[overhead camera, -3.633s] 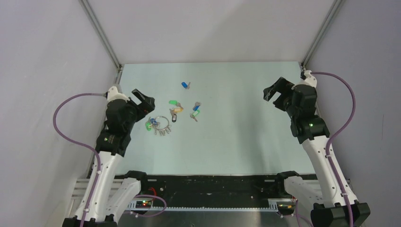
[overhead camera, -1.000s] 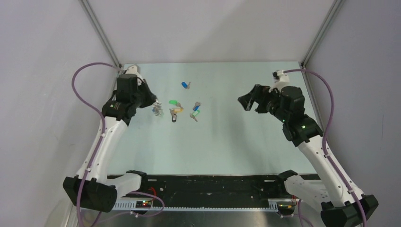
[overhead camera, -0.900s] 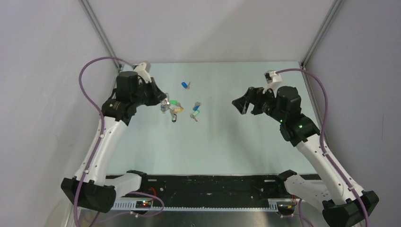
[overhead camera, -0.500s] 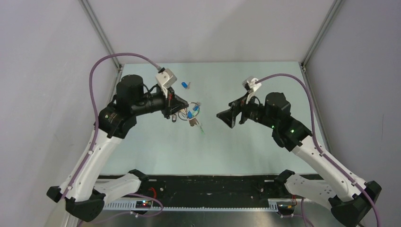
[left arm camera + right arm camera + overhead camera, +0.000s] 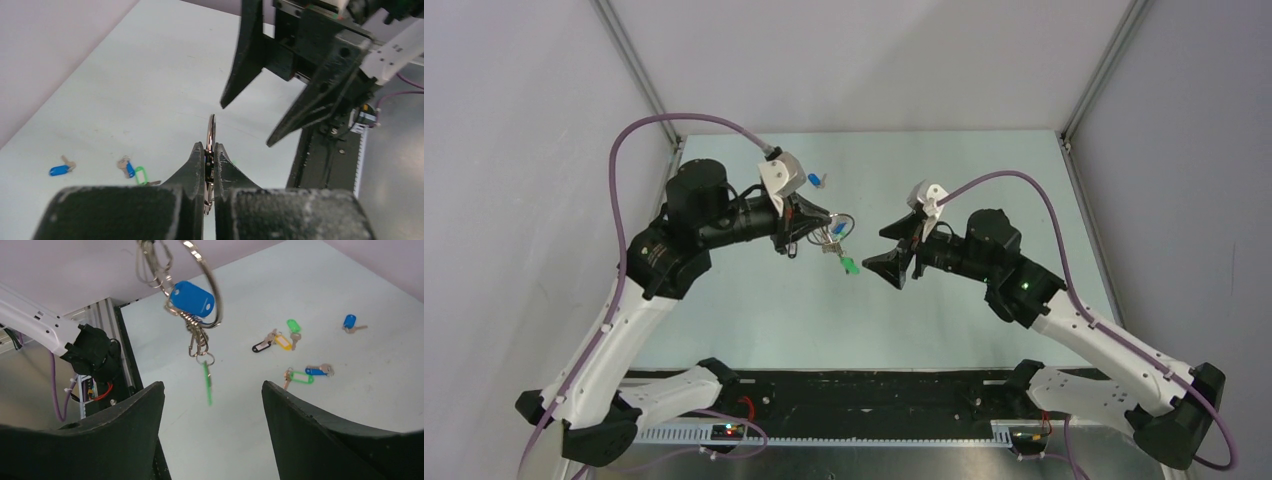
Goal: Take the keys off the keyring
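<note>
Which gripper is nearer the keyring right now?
Left. The left gripper is shut on the keyring, holding it above the table. The right gripper, open, faces it from the other side, apart from it, with the hanging keys just ahead of its fingertips.

Under the jaws I see the pale green table (image 5: 944, 320). Beyond the jaws, plain grey walls (image 5: 864, 60) close it in, with a metal post (image 5: 638, 75) at each far corner. On my side of the jaws run a black strip (image 5: 874, 385) and a slotted rail (image 5: 874, 433).
</note>
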`<state>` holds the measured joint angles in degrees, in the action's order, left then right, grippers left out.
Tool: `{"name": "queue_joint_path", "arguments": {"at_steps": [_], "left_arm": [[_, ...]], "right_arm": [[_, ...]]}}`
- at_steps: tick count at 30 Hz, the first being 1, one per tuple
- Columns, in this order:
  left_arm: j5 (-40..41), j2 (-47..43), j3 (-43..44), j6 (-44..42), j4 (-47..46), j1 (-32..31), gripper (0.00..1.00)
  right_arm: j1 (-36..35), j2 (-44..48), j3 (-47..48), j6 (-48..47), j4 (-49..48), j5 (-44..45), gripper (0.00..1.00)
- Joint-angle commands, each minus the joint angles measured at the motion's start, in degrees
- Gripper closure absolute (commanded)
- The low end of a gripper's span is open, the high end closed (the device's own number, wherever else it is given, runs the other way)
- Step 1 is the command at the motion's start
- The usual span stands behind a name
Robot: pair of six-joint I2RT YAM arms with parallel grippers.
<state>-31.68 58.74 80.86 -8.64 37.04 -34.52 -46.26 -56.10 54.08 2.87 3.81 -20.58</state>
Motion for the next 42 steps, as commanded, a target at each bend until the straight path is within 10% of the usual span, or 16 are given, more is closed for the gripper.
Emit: {"name": "queue_joint_path", "arguments": {"at_steps": [1, 21, 35, 42], "left_arm": [[6.1, -0.9, 1.6, 0.3, -6.5, -0.4, 1.0], [2.1, -3.0, -1.9, -1.4, -11.2, -0.4, 1.0], [-3.3, -4.0, -7.1, -8.5, -11.2, -0.4, 1.0], [-6.0, -2.8, -7.0, -8.5, -11.3, -0.3, 1.0]], "right_arm": [[-1.0, -0.8, -2.4, -3.4, -6.8, 1.7, 0.23], [-3.8, -11.1, -13.0, -13.8, -40.8, 3.0, 0.23], [2.9, -2.5, -4.4, -12.7, -26.3, -6.5, 0.2], [1.9, -6.8, 0.9, -12.4, -24.5, -10.9, 0.43]]}}
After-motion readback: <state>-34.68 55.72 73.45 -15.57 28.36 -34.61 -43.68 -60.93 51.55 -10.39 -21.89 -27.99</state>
